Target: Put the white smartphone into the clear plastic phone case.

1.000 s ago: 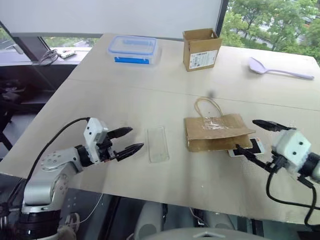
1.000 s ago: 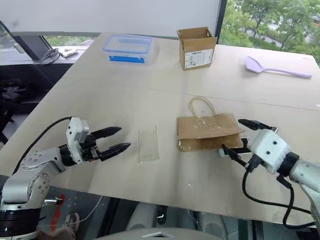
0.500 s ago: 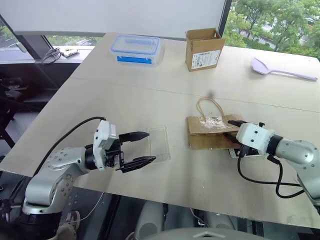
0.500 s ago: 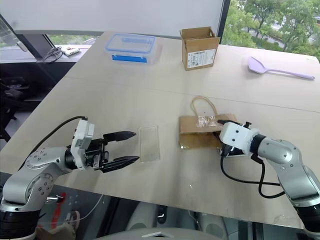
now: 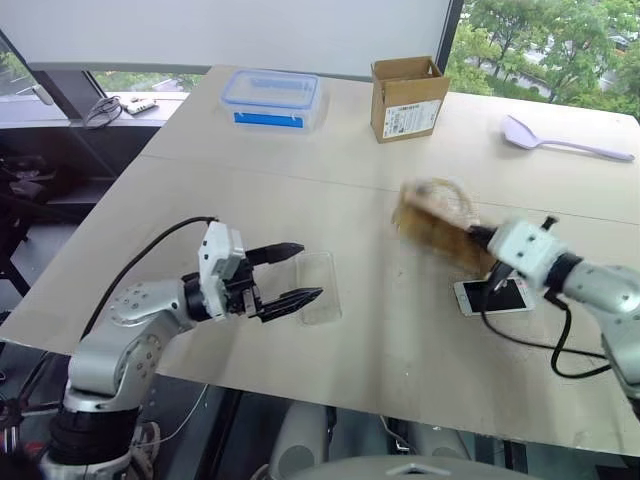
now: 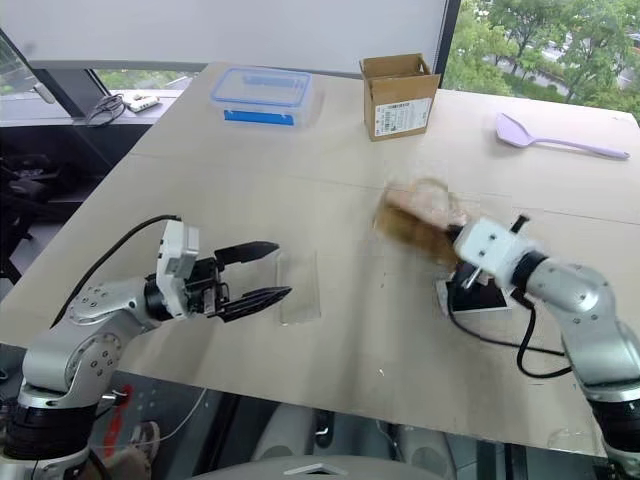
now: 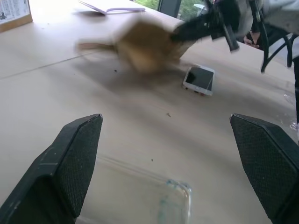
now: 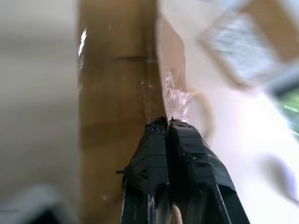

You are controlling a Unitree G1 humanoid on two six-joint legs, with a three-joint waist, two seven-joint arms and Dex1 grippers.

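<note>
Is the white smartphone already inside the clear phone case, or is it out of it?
Out. The white smartphone lies screen up on the table, far from the clear plastic phone case, which is empty between the open left gripper's fingers.

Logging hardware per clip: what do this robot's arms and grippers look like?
Both arms are silver-grey metal with rounded joints. Each wrist carries a white boxy block and a looping black cable. The left gripper and right gripper each have two black, tapered fingers with textured pads.

The brown paper bag (image 5: 437, 225) is hanging pinched in the right gripper (image 8: 167, 125), lifted off the white smartphone (image 5: 491, 296), which is lying uncovered below those jaws. Bare table (image 5: 380, 330) is stretching between it and the clear plastic phone case (image 5: 318, 288) at the spread left gripper (image 5: 297, 271).
</note>
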